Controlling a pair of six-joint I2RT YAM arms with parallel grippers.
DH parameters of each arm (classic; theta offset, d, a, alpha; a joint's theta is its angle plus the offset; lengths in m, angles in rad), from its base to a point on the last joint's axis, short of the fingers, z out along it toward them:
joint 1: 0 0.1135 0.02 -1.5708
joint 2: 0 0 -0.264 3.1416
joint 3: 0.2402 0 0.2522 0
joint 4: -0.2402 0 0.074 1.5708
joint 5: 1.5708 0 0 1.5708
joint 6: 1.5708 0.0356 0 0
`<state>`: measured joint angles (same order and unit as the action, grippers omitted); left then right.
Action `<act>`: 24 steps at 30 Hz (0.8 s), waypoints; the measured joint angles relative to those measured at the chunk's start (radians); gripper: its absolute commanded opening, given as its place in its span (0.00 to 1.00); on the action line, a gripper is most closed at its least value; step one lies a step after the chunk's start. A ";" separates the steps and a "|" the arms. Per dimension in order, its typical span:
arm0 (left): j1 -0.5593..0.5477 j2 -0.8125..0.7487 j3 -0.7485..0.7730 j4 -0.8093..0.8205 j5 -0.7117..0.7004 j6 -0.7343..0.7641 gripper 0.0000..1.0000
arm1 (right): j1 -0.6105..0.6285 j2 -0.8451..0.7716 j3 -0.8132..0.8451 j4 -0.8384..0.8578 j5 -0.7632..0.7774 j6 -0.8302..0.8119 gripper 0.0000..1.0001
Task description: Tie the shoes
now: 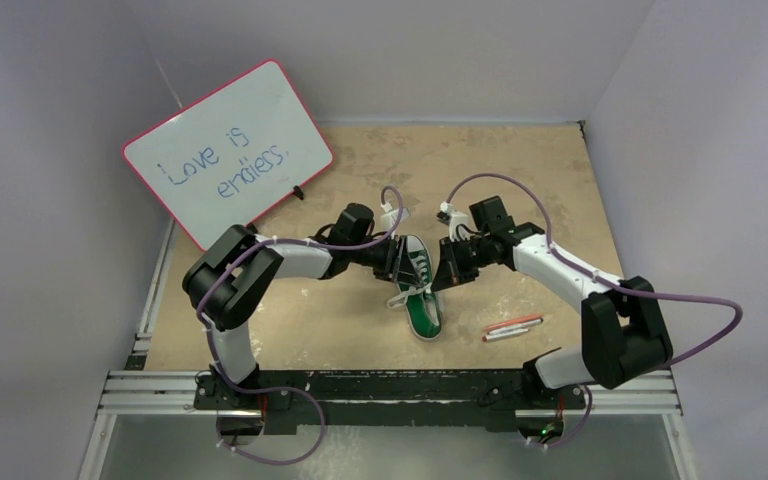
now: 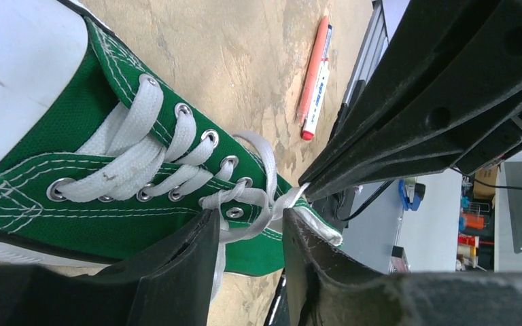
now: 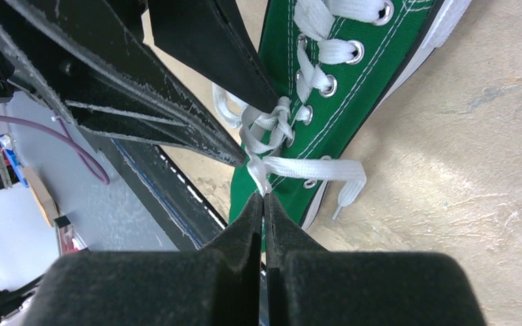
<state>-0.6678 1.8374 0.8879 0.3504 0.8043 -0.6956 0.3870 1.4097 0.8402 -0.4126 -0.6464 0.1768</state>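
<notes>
I'm reading this mostly off the top view. The tan table point(image 1: 520, 200) fills the middle of the frame. A whiteboard point(image 1: 228, 150) with a pink rim and blue handwriting leans at the upper left, well apart from the work.

Both arms reach in from the lower corners and meet at centre frame, over the green sneaker point(image 1: 422, 300). It sits sole-down just below the middle, and its upper end shows between the wrists. Three markers point(image 1: 512, 326) lie on the table to its lower right, near it but not touching.

Each wrist view is crowded by the other arm's black fingers, which cover a good third of the frame.

The white laces point(image 2: 143, 163) are threaded through the eyelets, with a loose tangle at the last pair.

- **Left gripper** point(image 2: 251, 221): its fingers stand apart with a clear gap. A strand runs through that gap, and I can't tell whether either pad touches it.
- **Right gripper** point(image 3: 264, 197): it is pressed fully closed, pinching a lace strand at its very tip. That strand is pulled taut from the tangle. Just to the right in that view a loose end of lace point(image 3: 316, 168) hangs over the shoe's side.
</notes>
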 measured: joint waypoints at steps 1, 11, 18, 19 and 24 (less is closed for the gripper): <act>0.000 0.000 -0.002 -0.001 0.001 0.000 0.40 | 0.000 0.005 0.003 0.000 0.000 -0.001 0.00; -0.009 0.000 -0.002 -0.036 -0.008 0.056 0.39 | 0.001 0.018 0.006 0.000 0.001 0.000 0.00; -0.049 0.000 0.024 -0.108 -0.042 0.140 0.37 | 0.001 0.018 0.006 0.000 0.000 0.005 0.00; -0.051 0.000 0.025 -0.112 -0.047 0.145 0.36 | 0.001 0.018 0.006 0.000 0.000 0.005 0.00; -0.055 0.000 0.032 -0.133 -0.059 0.166 0.30 | 0.001 0.024 0.007 0.000 0.000 0.006 0.00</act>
<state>-0.7223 1.8374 0.9199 0.2173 0.7456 -0.5293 0.3878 1.4338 0.8471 -0.4126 -0.6460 0.1825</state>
